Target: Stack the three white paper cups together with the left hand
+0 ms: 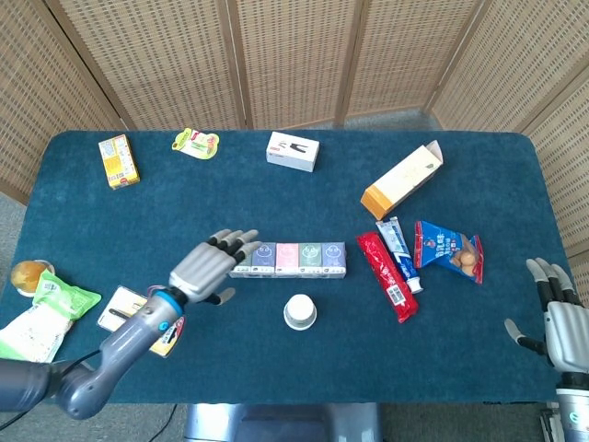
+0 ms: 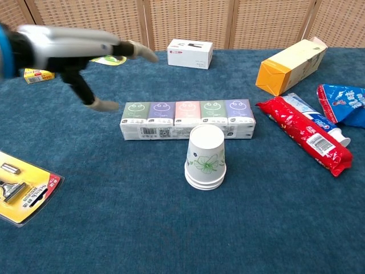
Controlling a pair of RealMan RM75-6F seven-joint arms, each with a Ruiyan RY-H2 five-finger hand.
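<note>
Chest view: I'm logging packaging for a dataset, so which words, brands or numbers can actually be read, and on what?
Only "Schick" can be read, on the yellow razor pack.
Tissue multipack: smiley faces and a barcode, digits too small.
Red packet: print blurred.
Blue snack bag: lettering illegible.
White box: dark mark, no legible word.
Paper cup stack: green plant drawing only.

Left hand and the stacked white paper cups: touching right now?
Apart. Head view shows the left hand open, with bare blue cloth between it and the stacked white paper cups.
</note>
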